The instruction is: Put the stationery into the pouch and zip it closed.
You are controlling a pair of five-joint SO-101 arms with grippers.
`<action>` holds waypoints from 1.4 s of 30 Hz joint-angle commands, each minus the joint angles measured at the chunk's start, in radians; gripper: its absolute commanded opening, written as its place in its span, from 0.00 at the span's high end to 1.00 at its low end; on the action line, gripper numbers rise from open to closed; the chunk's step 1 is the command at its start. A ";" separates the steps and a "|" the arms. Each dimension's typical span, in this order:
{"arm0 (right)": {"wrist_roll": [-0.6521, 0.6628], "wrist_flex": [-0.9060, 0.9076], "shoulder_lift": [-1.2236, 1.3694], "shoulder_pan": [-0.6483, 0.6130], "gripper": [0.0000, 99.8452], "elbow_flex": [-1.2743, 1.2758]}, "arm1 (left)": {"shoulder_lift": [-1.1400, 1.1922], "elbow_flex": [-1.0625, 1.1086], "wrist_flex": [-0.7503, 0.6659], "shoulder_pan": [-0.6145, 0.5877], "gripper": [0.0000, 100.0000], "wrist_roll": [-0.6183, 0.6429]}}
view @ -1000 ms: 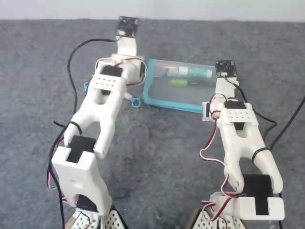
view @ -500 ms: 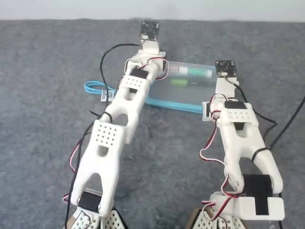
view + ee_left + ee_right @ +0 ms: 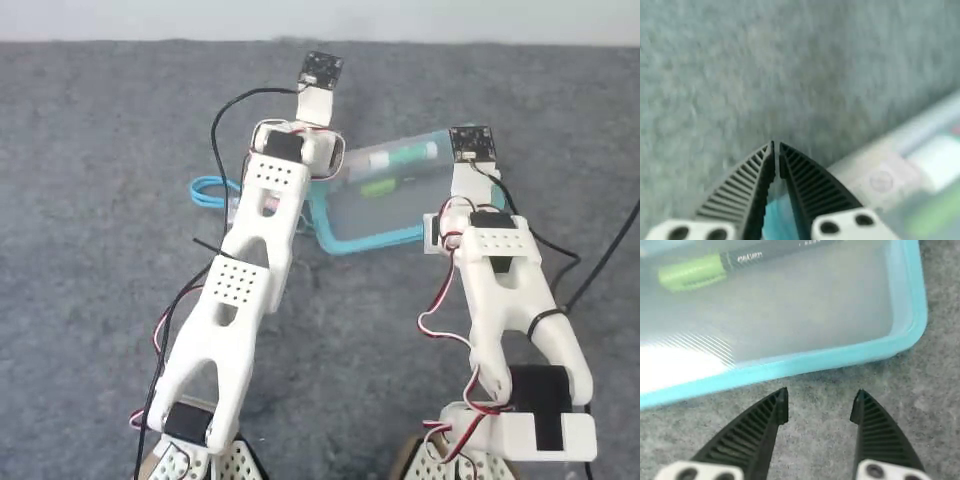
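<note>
- Two white arms, the left arm and the right arm, stand side by side at a gray counter, both stretched toward its far middle.
- At far left, a blue cord loop lies flat on the counter, just beside the left arm's wrist.
- The left tool is clenched, its ribbed fingers almost meeting at the tips. A sliver of blue shows low in the gap between them; whether it is gripped cannot be told. The tool hangs over bare counter at the pouch's left end.
- The pouch, clear with a turquoise border, lies askew between the two wrists, its left end nearer and its right end farther.
- Inside the pouch, a green-capped marker rests toward the far side, with a white and green tube just beyond it.
- The right tool is released, fingers spread, over bare counter just beside the pouch's near turquoise edge, close to its right corner and not touching it.
</note>
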 commanded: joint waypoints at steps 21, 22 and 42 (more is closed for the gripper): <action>0.519 0.259 -0.981 -0.593 0.78 0.460 | -0.884 0.274 0.362 -0.799 0.83 -0.198; 0.534 0.268 -0.978 -0.615 0.78 0.448 | -0.879 0.346 0.351 -0.858 0.81 -0.216; 1.034 -0.025 -0.266 -0.501 0.64 0.298 | -0.540 0.661 0.003 -1.129 0.76 -0.480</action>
